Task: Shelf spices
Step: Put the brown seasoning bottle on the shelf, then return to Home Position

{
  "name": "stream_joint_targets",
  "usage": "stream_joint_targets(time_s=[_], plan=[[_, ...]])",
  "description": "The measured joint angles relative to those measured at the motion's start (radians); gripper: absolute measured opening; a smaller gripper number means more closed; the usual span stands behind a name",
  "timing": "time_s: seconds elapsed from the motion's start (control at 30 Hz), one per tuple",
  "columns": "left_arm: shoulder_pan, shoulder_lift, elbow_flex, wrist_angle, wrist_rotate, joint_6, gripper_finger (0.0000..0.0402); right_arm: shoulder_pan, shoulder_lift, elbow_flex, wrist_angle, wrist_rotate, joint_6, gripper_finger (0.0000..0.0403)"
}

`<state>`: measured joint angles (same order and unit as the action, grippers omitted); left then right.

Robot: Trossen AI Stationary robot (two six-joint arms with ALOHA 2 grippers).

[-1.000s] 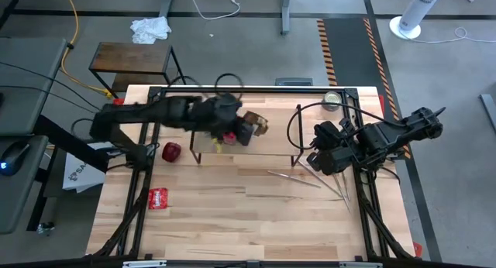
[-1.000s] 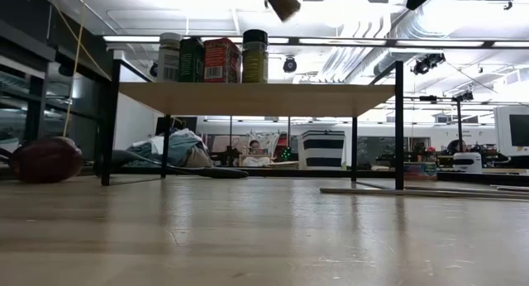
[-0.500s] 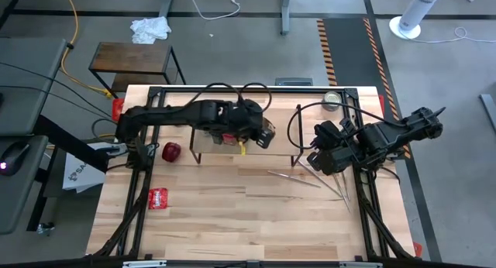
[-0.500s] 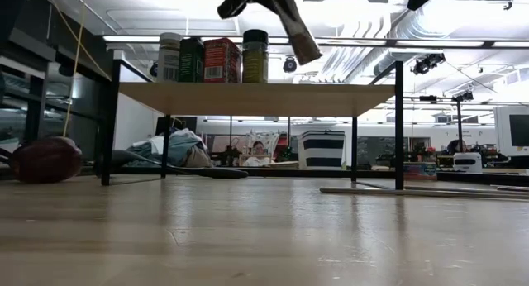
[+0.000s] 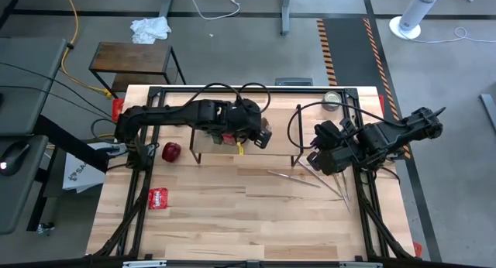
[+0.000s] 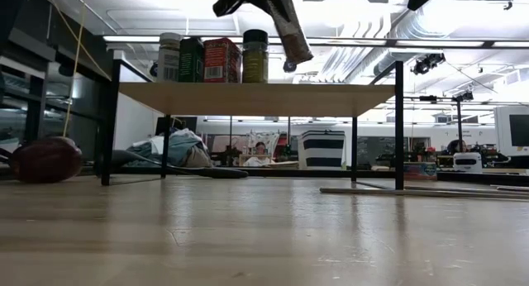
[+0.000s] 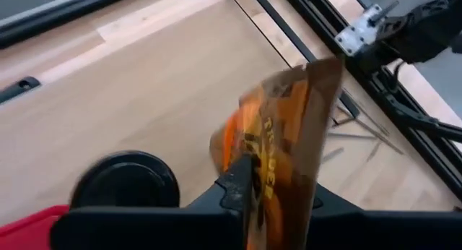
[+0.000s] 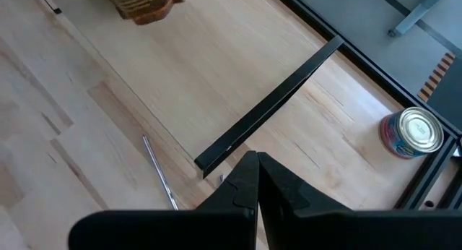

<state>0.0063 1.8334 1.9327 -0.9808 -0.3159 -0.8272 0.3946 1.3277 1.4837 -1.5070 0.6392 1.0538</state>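
The shelf (image 6: pixel 248 98) is a light-wood board on black rod frames, seen also in the high view (image 5: pixel 279 148). Several spice jars (image 6: pixel 213 59) stand upright in a row on its left part; a black cap (image 7: pixel 126 181) and the top of a red box (image 7: pixel 29 220) show in the left wrist view. My left gripper (image 5: pixel 260 135) hovers over the board just right of the jars, shut on a tan pouch with orange print (image 7: pixel 289 134). My right gripper (image 8: pixel 256 170) waits shut past the shelf's right end frame (image 8: pixel 267 105). My left gripper pinches the tan pouch between its two fingers at one end (image 7: pixel 253 181), coming from above and from the table's left. The pouch hangs slanted below the fingers, its free end (image 6: pixel 296 50) clear above the shelf board.
A dark red round object (image 5: pixel 171 151) and a flat red packet (image 5: pixel 157 198) lie on the table left of the shelf. Thin metal rods (image 5: pixel 310 179) lie near the right end frame. A round silver tin (image 8: pixel 411 131) stands at the far right corner.
My left gripper has moved toward the table's right along the shelf and come down closer to the board, past the jar row. The pouch has travelled with it, held throughout, and now hangs lower and slanted beside the rightmost jar.
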Motion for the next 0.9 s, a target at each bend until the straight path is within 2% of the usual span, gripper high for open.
stream_joint_targets(time_s=[0.37,0.47,0.63,0.73,0.8,0.9], plan=[[0.002,-0.003,0.000,-0.006,-0.052,0.036,0.0099,0.000,0.000,0.000,0.000,0.000,0.012,0.0000],[0.002,-0.020,0.000,0.034,-0.063,0.062,0.0116,0.000,0.000,0.000,0.000,0.000,0.011,0.0000],[0.001,-0.098,0.000,0.128,-0.059,0.150,0.0135,0.000,0.000,0.000,0.003,-0.005,-0.027,0.0000],[-0.049,-0.176,-0.003,0.136,-0.034,0.284,0.0140,0.017,-0.003,0.000,0.039,-0.016,-0.076,0.0000],[-0.134,-0.234,-0.023,0.108,-0.091,0.356,0.0139,0.050,-0.010,0.000,0.083,-0.004,-0.117,0.0000],[-0.287,-0.313,-0.104,0.038,-0.285,0.322,0.0129,0.100,-0.027,0.000,0.113,0.002,-0.145,0.0000]])
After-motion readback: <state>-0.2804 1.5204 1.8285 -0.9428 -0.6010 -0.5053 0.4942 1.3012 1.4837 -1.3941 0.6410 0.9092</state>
